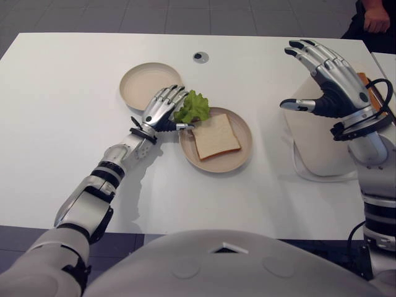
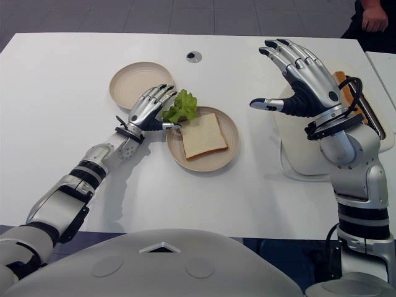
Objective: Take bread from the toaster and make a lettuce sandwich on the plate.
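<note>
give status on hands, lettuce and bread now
Left hand open beside lettuce at plate rim. Right hand open above toaster. Bread slice on plate, uncovered.

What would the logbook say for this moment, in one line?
left hand: open by lettuce beside bread on plate | right hand: open above toaster

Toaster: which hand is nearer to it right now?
Right. The right hand is open just over the toaster, fingers spread; the left hand is far off at the left rim of the plate, open by the lettuce beside the bread slice.
</note>
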### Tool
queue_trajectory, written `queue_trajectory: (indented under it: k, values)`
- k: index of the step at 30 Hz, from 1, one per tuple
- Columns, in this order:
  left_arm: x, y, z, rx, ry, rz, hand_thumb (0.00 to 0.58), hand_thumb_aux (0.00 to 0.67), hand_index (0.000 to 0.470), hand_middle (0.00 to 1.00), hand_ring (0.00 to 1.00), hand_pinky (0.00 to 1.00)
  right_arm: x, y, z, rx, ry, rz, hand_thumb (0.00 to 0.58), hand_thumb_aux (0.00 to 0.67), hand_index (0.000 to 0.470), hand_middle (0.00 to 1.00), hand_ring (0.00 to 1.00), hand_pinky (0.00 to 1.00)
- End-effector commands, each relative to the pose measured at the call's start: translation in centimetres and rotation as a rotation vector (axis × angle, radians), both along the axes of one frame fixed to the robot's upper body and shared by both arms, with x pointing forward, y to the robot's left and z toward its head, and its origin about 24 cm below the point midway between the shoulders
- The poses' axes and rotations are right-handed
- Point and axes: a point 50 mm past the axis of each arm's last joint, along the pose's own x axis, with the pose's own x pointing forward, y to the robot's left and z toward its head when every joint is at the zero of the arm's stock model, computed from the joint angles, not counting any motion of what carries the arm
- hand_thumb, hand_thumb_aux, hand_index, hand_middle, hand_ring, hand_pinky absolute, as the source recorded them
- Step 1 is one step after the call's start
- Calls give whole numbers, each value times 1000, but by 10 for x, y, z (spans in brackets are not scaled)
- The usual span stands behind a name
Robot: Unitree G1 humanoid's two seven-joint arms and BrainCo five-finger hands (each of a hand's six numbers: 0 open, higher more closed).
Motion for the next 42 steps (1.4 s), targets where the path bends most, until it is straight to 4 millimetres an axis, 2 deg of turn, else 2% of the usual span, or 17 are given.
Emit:
queue_trajectory:
  k: [1, 5, 6, 8, 10, 13, 16, 17, 19, 21, 24, 28, 32, 33, 39, 42]
  values:
    - [-6, -9, 10, -75, -66, -70, 0, 0, 0, 0, 0, 0, 2, -1, -3, -2, 11, -2, 0, 0, 0, 0, 0, 0]
    - [-15, -15, 13, -112, -84, -115, 0, 0, 0, 0, 0, 0, 3, 0, -5, 0, 18, 0, 0, 0, 0, 0, 0, 0]
    - [-16, -16, 12, -111, -81, -118, 31, 18, 13, 0, 0, 0, 4, 1, -5, 0, 19, 0, 0, 0, 0, 0, 0, 0]
    - [-15, -15, 9, -96, -69, -106, 198, 126, 88, 0, 0, 0, 4, 1, -6, 1, 21, 1, 0, 0, 0, 0, 0, 0]
    - [-13, -13, 6, -72, -59, -89, 374, 271, 190, 0, 0, 0, 4, 1, -6, 1, 22, 3, 0, 0, 0, 0, 0, 0]
    - [-9, -9, 2, -33, -47, -65, 405, 302, 212, 0, 0, 0, 3, 0, -6, 2, 22, 1, 0, 0, 0, 0, 0, 0]
    - [-6, -5, -3, 9, -36, -41, 392, 289, 203, 0, 0, 0, 3, 1, -6, 4, 24, 1, 0, 0, 0, 0, 0, 0]
    - [-6, -6, -4, 12, -32, -43, 436, 336, 236, 0, 0, 0, 3, 1, -6, 5, 24, 1, 0, 0, 0, 0, 0, 0]
    - [-7, -8, -5, 5, -30, -57, 482, 394, 276, 0, 0, 0, 3, 1, -6, 7, 21, 0, 0, 0, 0, 0, 0, 0]
    - [-8, -11, -2, -25, -44, -70, 539, 491, 345, 0, 0, 0, 3, 1, -6, 9, 21, 0, 0, 0, 0, 0, 0, 0]
    - [-9, -12, 6, -96, -83, -80, 559, 544, 382, 0, 0, 0, 4, 2, -8, 12, 24, 1, 0, 0, 0, 0, 0, 0]
    - [-12, -12, 15, -180, -126, -89, 570, 581, 407, 0, 0, 0, 4, 3, -10, 16, 30, 4, 0, 0, 0, 0, 0, 0]
    - [-14, -12, 17, -229, -129, -77, 577, 625, 439, 0, 0, 0, 4, 4, -11, 17, 35, 9, 0, 0, 0, 0, 0, 0]
    - [-14, -13, 15, -231, -120, -76, 580, 670, 470, 0, 0, 0, 3, 4, -11, 17, 36, 10, 0, 0, 0, 0, 0, 0]
    - [-13, -15, -2, -176, -29, -68, 580, 670, 470, 0, 0, 0, 3, 5, -10, 20, 33, 13, 0, 0, 0, 0, 0, 0]
    - [-14, -15, -4, -171, -19, -76, 580, 670, 470, 0, 0, 0, 4, 5, -10, 23, 32, 12, 0, 0, 0, 0, 0, 0]
